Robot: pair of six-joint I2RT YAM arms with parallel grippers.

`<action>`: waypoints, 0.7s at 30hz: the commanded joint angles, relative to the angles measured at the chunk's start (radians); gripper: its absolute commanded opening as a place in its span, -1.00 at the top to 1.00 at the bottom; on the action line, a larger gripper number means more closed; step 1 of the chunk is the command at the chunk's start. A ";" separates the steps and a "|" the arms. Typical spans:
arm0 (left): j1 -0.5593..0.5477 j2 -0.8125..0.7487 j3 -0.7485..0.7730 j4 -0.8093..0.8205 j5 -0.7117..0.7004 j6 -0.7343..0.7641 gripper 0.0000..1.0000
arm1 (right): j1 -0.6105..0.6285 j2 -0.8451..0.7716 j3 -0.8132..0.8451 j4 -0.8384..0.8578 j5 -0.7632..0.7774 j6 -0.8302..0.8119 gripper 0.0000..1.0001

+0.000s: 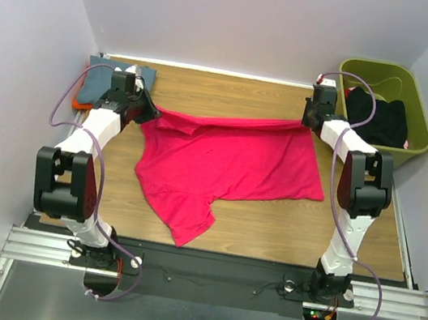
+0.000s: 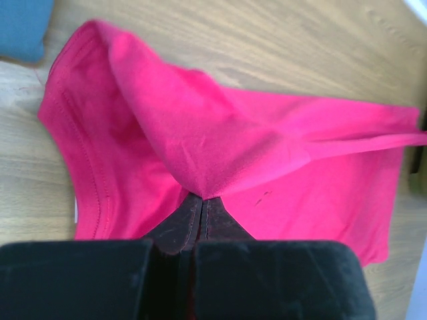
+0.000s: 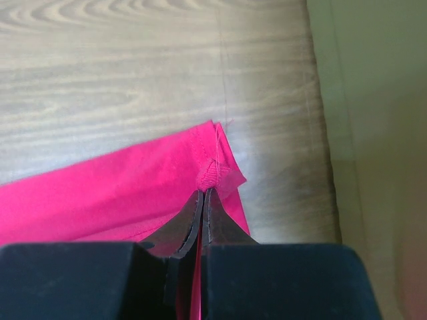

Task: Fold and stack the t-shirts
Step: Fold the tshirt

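A t-shirt (image 1: 229, 167) is lying across the middle of the table (image 1: 310, 225), with clothes sitting at both far corners.
The left gripper (image 1: 146, 112) is pinching its far left corner and the right gripper (image 1: 306, 124) is pinching its far right corner. The far edge is stretching between them, lifted a little, while the rest is lying flat nearer the arms. A pile of folded shirts (image 1: 99, 83) is sitting in the far left corner, behind the left gripper. One may be lying on another, but the arm is hiding part of it. A bin (image 1: 423, 137) is standing just beside the table's far right corner, with a garment (image 1: 378, 113) lying in it.
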 commanded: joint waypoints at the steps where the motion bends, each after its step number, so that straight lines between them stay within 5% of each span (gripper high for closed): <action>1: 0.007 -0.089 -0.044 0.055 -0.017 -0.017 0.93 | -0.009 -0.077 -0.025 0.044 -0.005 0.028 0.99; 11: 0.007 -0.112 -0.269 0.179 0.061 -0.148 0.91 | -0.024 -0.074 -0.125 0.044 -0.042 0.137 0.99; 15: 0.007 -0.120 -0.346 0.231 0.074 -0.188 0.66 | -0.027 -0.065 -0.137 0.042 -0.063 0.152 0.98; 17: 0.007 -0.143 -0.369 0.236 0.069 -0.195 0.40 | -0.027 -0.091 -0.152 0.041 -0.086 0.154 0.68; 18: 0.007 -0.155 -0.372 0.232 0.057 -0.192 0.31 | -0.026 -0.105 -0.160 0.041 -0.090 0.154 0.37; 21: 0.007 -0.224 -0.360 0.186 -0.010 -0.164 -0.18 | -0.029 -0.172 -0.184 0.032 -0.102 0.151 0.01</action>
